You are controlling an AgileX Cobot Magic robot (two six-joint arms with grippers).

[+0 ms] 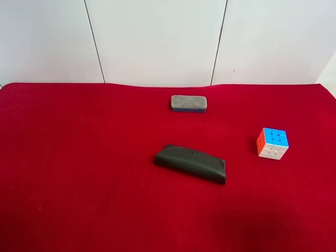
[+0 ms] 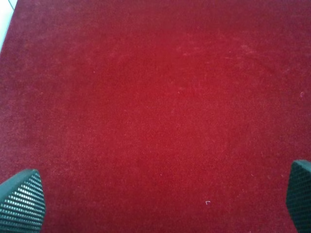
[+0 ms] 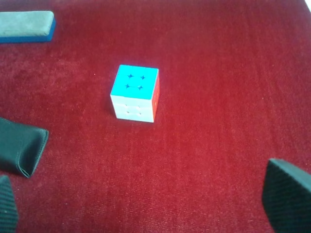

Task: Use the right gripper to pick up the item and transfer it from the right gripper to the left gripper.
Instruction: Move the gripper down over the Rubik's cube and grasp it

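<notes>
Right wrist view: the dark case (image 3: 22, 148) lies shut near the cube (image 3: 134, 93). The right gripper (image 3: 146, 201) and the left gripper (image 2: 160, 198) hang wide open.

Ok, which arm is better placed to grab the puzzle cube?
The right arm: its wrist view shows the puzzle cube ahead of its open jaws; the left arm's view shows only red cloth.
</notes>
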